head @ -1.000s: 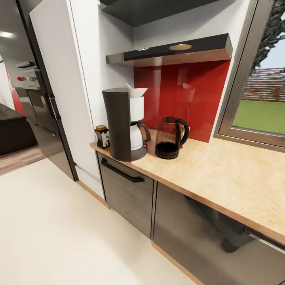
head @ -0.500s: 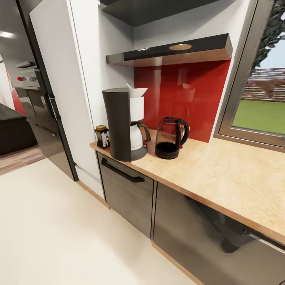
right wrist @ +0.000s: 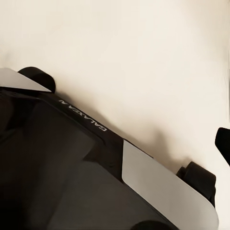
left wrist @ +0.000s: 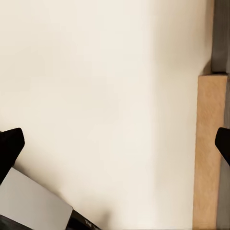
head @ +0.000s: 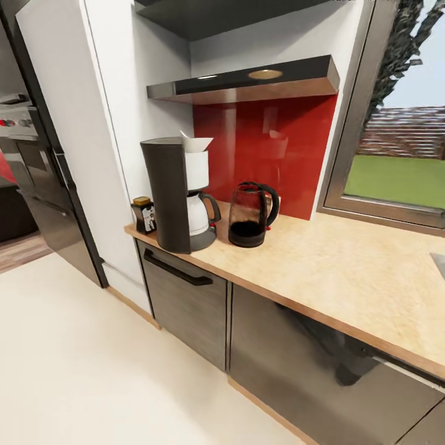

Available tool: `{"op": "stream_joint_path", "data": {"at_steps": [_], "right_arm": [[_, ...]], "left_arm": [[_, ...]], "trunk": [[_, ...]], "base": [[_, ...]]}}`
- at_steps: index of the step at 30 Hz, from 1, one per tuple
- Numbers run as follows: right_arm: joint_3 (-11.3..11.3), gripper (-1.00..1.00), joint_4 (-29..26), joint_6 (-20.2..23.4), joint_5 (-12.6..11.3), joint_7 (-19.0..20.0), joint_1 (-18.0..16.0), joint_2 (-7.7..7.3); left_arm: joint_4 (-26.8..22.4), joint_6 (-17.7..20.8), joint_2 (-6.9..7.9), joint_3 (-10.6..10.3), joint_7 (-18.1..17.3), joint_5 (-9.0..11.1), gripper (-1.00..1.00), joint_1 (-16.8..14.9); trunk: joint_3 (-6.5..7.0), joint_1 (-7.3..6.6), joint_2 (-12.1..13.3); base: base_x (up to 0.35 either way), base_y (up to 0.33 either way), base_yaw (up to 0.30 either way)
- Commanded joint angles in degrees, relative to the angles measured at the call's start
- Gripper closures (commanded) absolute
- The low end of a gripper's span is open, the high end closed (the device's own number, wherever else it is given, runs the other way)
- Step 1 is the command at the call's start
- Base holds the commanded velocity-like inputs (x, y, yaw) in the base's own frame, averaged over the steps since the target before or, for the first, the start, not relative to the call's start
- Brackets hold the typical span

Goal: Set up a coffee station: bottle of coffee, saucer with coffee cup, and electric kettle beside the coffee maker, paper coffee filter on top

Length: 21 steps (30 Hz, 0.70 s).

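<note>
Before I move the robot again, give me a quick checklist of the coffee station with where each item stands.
1. Coffee maker on the countertop: ok.
2. Paper coffee filter on top of the coffee maker: ok.
3. Bottle of coffee on the counter beside the coffee maker: ok.
4. Electric kettle next to the coffee maker: ok.
5. Saucer with coffee cup beside the coffee maker: cannot tell; something pale sits behind the kettle.
6. Left gripper free: ok, open over bare floor.

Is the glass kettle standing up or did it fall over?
Standing up. The electric kettle sits on its black base on the countertop, lid on top, beside the coffee maker.
</note>
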Motion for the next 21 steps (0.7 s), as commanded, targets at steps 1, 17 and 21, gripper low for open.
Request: {"op": "stream_joint_path", "data": {"at_steps": [1, 17, 21], "right_arm": [[0.49, -1.00, 0.03, -0.23, -0.39, 0.15, -0.04, -0.01], [0.49, -1.00, 0.03, -0.23, -0.39, 0.12, -0.03, -0.01], [0.49, -1.00, 0.03, -0.23, -0.39, -0.02, -0.03, -0.01]], "left_arm": [[0.05, 0.02, 0.01, 0.44, -0.25, -0.26, -1.00, -0.03], [0.05, 0.02, 0.01, 0.44, -0.24, -0.26, -1.00, -0.03], [0.05, 0.02, 0.01, 0.44, -0.22, -0.26, -1.00, -0.03]], "trunk": [[-0.05, -0.01, -0.03], [-0.05, -0.01, -0.03], [-0.05, -0.01, -0.03]], "base": [[0.000, 0.000, -0.254], [0.000, 0.000, -0.256], [0.000, 0.000, -0.256]]}}
